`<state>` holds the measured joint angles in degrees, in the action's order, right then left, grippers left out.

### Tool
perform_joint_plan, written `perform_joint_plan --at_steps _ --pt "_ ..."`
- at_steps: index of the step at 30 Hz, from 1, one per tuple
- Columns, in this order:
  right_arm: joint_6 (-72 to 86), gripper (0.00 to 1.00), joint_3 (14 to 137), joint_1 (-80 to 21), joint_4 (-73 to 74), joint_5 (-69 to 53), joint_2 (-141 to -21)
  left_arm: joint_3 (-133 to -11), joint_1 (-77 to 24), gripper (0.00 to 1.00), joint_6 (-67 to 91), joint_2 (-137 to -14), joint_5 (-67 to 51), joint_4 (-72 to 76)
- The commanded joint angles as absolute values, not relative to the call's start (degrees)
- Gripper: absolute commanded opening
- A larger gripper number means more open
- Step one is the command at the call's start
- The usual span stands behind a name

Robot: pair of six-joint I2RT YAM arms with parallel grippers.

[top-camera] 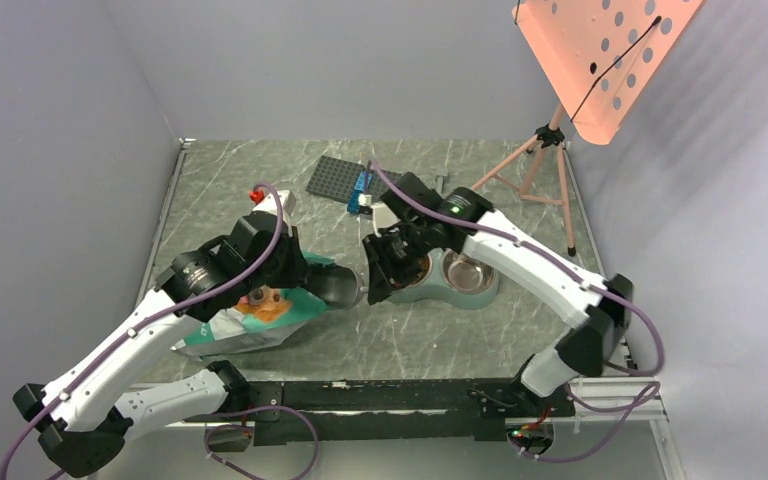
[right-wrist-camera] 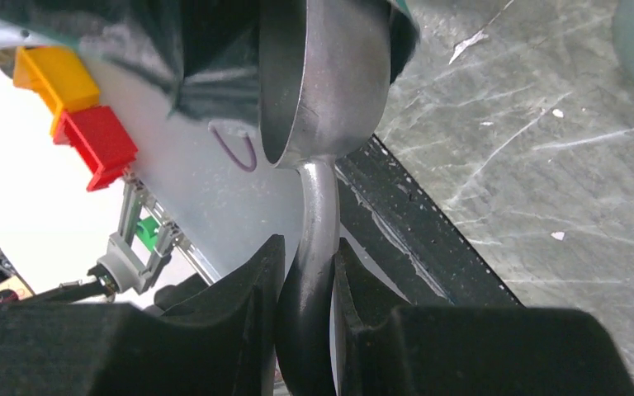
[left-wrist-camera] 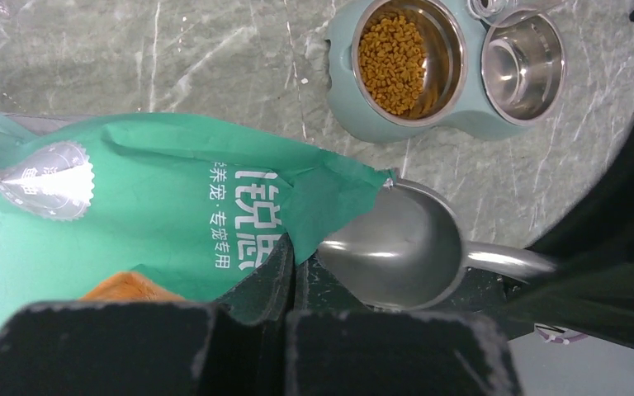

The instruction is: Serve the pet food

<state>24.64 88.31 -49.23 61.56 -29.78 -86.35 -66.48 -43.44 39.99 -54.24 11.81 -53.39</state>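
Observation:
The pet food [left-wrist-camera: 392, 62] lies as orange-brown kibble in one steel bowl of the grey-green twin dish [left-wrist-camera: 343, 99]; the other bowl [left-wrist-camera: 522, 62] holds none. The dish [top-camera: 415, 294] stands mid-table. The teal pouch [top-camera: 250, 322] lies on its side, its mouth to the right; it also shows in the left wrist view [left-wrist-camera: 173, 198]. My left gripper [left-wrist-camera: 293, 260] is shut on the pouch's edge at the mouth. My right gripper [right-wrist-camera: 307, 256] is shut on the handle of the metal scoop [right-wrist-camera: 322, 74]. The scoop's cup [left-wrist-camera: 404, 247] looks empty and sits at the pouch mouth.
A dark studded baseplate [top-camera: 338, 177] with a blue brick [top-camera: 362, 186] lies at the back. A red and white piece [top-camera: 260, 195] sits on my left wrist. A pink tripod [top-camera: 545, 150] with a perforated board stands at the back right. Grey walls close in on both sides.

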Motion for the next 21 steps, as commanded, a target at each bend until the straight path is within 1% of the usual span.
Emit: perform_joint_plan --at_steps 1,2,4,6,9,11,13,15,16,18,20,21 --pt "25.95 0.00 98.11 -49.92 64.74 -22.82 -95.38 -68.89 -45.35 0.00 43.17 -53.95 7.25 -42.19" --pt "24.95 0.00 101.42 -50.15 67.29 -21.11 -98.18 -68.97 -45.47 0.00 43.35 -54.24 7.25 -42.34" --pt "23.15 0.00 104.15 -50.99 70.23 -18.29 -102.38 -68.98 -45.75 0.00 43.71 -54.55 6.86 -42.29" --pt "21.37 0.00 102.78 -51.42 70.93 -16.82 -102.50 -68.76 -45.98 0.00 43.85 -54.54 6.64 -41.86" --pt "19.74 0.00 97.70 -51.70 68.27 -17.42 -100.52 -67.90 -46.14 0.00 44.16 -54.25 6.08 -40.52" --pt "20.11 0.00 95.68 -52.08 63.33 -19.73 -100.88 -67.43 -46.14 0.00 44.69 -53.91 5.41 -39.08" --pt "21.64 0.00 95.30 -53.11 54.87 -24.86 -104.22 -66.88 -46.14 0.00 45.33 -53.63 4.39 -37.41" --pt "22.79 0.00 100.40 -54.88 49.28 -28.55 -111.55 -66.59 -46.17 0.00 46.19 -53.62 4.24 -36.99" --pt "23.05 0.00 105.51 -55.76 46.34 -31.30 -115.68 -66.52 -46.21 0.00 46.61 -53.60 4.48 -37.25" --pt "24.76 0.00 110.78 -56.45 41.51 -34.76 -121.11 -66.54 -46.15 0.00 47.06 -53.43 5.49 -38.00" --pt "24.35 0.00 110.43 -55.97 37.26 -37.45 -122.26 -69.20 -46.21 0.00 46.48 -53.57 8.45 -42.90" --pt "24.61 0.00 107.57 -55.37 33.23 -39.93 -121.02 -69.77 -46.16 0.00 45.70 -53.18 9.38 -43.84"
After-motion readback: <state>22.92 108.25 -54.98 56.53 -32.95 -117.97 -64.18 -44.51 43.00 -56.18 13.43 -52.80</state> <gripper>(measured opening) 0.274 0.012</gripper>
